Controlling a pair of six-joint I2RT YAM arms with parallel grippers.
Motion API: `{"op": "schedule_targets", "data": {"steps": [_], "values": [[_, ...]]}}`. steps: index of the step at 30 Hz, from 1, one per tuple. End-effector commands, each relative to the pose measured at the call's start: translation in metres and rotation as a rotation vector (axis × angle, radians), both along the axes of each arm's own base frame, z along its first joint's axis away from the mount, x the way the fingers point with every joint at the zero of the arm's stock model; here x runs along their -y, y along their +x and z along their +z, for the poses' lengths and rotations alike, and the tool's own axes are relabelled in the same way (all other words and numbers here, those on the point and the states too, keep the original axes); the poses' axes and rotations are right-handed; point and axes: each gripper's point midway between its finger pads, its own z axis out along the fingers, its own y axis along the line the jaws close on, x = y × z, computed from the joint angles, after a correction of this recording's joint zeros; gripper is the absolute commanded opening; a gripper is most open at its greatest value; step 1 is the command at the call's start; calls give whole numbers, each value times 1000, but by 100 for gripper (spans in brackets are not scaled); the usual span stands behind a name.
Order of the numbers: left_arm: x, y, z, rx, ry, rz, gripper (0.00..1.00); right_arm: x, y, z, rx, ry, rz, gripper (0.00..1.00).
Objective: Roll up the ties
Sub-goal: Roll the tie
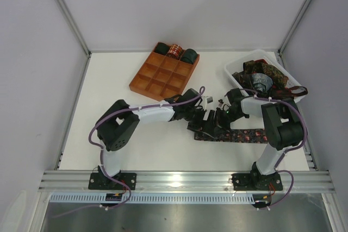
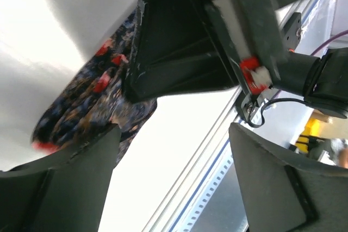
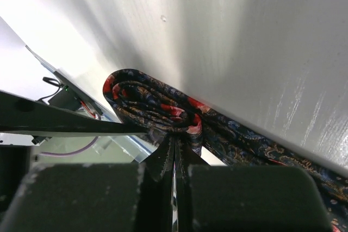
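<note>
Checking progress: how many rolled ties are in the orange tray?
3, all in the far row of the tray: left dark roll, middle reddish roll, right dark roll. None looks hidden.

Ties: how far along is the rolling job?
Done: three rolled ties sit in the tray, back row. In hand: the right gripper, jaws shut, pinches a partly coiled tie on the table. Left: finish that roll, then the tangled ties in the white bin.
</note>
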Motion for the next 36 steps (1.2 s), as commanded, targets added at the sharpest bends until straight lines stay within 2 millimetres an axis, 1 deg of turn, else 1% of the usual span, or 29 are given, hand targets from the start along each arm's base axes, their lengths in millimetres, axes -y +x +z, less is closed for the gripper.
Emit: {"op": "schedule_targets", "data": {"steps": [1,2,4,5,6,7,8,10,12,13,15,16,17,19,23,26,28,29,31,32,33,34,35,36], "values": [[-18,17,29,107,-17,29,89,10,8,-19,37,-83,-1,0],[-29,18,33,111,-18,45,89,11,8,-20,33,-93,2,0],[-40,18,34,120,-15,56,89,13,8,-21,39,-102,9,0],[-48,15,26,110,-1,68,89,13,7,-21,38,-101,11,0],[-53,18,28,104,-14,78,88,13,6,-21,37,-98,13,0],[-57,17,24,95,-13,80,88,13,6,-22,38,-102,14,0],[-62,17,16,81,0,90,87,13,4,-24,32,-102,16,0],[-61,12,4,36,1,77,86,12,3,-24,33,-93,20,0],[-56,12,-3,-6,-13,95,83,12,2,-24,32,-97,22,0],[-55,11,-11,-38,-7,103,82,12,2,-24,35,-96,24,0],[-49,15,-13,-69,-29,148,80,11,1,-24,33,-94,27,0],[-48,15,-18,-84,-30,166,80,12,1,-24,33,-95,27,0],[-44,19,-16,-83,-50,180,80,11,1,-24,36,-92,30,0],[-42,21,-20,-116,-39,207,79,11,1,-22,40,-92,28,0],[-43,22,-33,-146,-2,242,80,10,1,-21,49,-89,36,0],[-42,20,-39,-151,20,233,72,9,-2,-21,51,-101,48,0],[-43,18,-45,-156,42,230,63,7,-3,-20,55,-102,53,0],[-44,17,-46,-151,48,233,52,6,-2,-19,58,-100,56,0],[-48,15,-48,-149,54,238,34,2,-3,-18,58,-98,62,0],[-51,16,-49,-141,63,241,15,1,-3,-17,62,-97,66,0],[-53,17,-44,-121,60,243,6,-1,-2,-16,67,-96,68,0],[-60,15,-45,-123,78,244,1,-4,-1,-14,70,-94,67,0],[-67,18,-43,-103,91,247,1,-8,-2,-13,73,-94,80,0],[-72,22,-36,-66,99,260,0,-12,2,-10,85,-89,85,0]]}}
